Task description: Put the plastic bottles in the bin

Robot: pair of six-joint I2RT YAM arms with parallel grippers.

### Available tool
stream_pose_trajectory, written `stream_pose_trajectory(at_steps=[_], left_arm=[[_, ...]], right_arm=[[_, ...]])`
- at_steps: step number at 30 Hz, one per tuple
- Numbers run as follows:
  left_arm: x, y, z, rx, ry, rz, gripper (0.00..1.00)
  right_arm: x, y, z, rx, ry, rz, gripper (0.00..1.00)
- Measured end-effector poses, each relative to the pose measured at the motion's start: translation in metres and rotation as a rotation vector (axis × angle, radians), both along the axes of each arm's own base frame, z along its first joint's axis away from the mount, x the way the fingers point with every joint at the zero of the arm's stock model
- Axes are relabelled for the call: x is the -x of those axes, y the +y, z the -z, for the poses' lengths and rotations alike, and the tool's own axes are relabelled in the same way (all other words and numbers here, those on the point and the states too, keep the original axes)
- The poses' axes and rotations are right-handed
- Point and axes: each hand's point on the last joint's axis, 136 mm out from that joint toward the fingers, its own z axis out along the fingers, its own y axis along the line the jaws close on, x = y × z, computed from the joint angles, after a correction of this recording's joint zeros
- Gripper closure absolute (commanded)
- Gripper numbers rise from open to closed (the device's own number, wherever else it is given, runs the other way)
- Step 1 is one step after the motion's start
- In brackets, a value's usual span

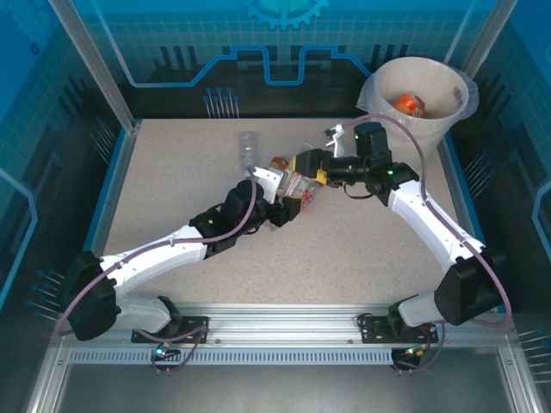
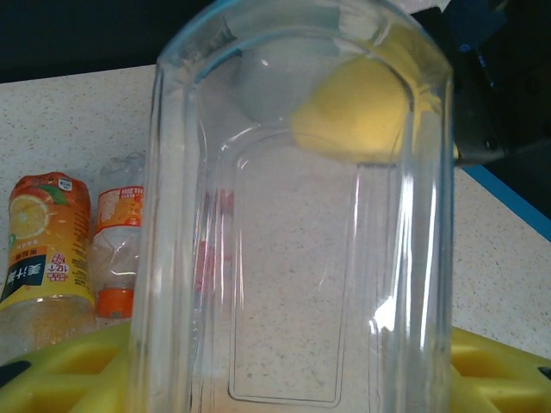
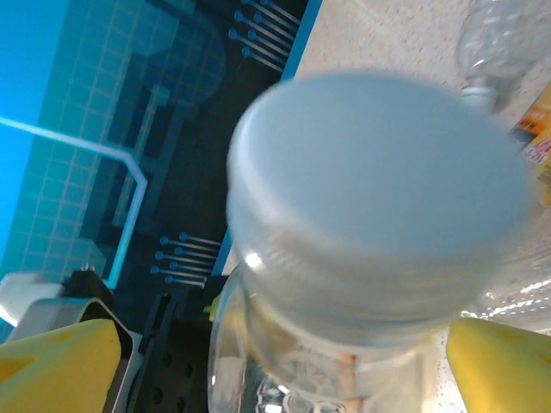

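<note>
Clear bottle [image 2: 301, 258] up for a handover.
Likely light, slick, crushable: left gripper [image 1: 288, 200] pinches its body, right gripper [image 3: 280, 357] gapes either side of the stiffer white cap [image 3: 379, 215].

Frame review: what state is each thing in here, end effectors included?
left end effector: shut on the clear bottle
right end effector: open, fingers either side of that bottle's white cap
bin: upright, one orange bottle inside
empty bottle: lying on the table, untouched
orange-label bottle, orange-capped bottle: on the table, outside the bin
</note>
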Motion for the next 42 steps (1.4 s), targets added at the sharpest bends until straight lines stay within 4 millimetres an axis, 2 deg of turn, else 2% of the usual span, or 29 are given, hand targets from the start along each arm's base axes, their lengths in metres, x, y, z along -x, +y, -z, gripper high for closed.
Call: stream_pose_trajectory(at_steps=[2,5,7,15,20,24,28,31,35,40,42], left_arm=[[-0.002,0.0,0.004,-0.006,0.007,-0.011,0.6],[-0.004,0.0,0.007,-0.012,0.012,-0.019,0.6],[-0.005,0.0,0.007,-0.013,0.012,-0.02,0.6],[-0.005,0.0,0.008,-0.013,0.015,-0.021,0.6],[-0.006,0.001,0.009,-0.007,0.022,-0.026,0.59],[-0.006,0.001,0.009,-0.004,0.025,-0.028,0.55],[-0.006,0.001,0.009,-0.002,0.027,-0.029,0.44],[-0.006,0.001,0.009,-0.001,0.028,-0.029,0.3],[-0.005,-0.001,0.005,0.01,0.034,-0.024,0.19],[-0.002,-0.002,-0.005,0.032,0.022,-0.008,0.03],[0.0,0.0,-0.014,0.048,0.006,-0.006,0.01]], right_arm=[[0.002,0.005,0.005,0.011,0.01,-0.009,0.06],[-0.001,0.005,0.013,0.033,0.018,-0.001,0.22],[-0.003,0.004,0.02,0.048,0.031,0.007,0.28],[0.0,0.01,0.034,0.078,0.06,-0.009,0.37],[-0.002,0.011,0.034,0.08,0.06,-0.007,0.49],[-0.002,0.011,0.034,0.082,0.057,-0.006,0.58],[-0.003,0.011,0.034,0.084,0.054,-0.004,0.66],[-0.003,0.01,0.034,0.086,0.053,-0.001,0.7],[-0.009,0.005,0.035,0.102,0.04,0.03,0.75],[-0.018,-0.014,0.022,0.107,0.001,0.1,0.76],[-0.023,-0.027,0.014,0.102,-0.022,0.137,0.76]])
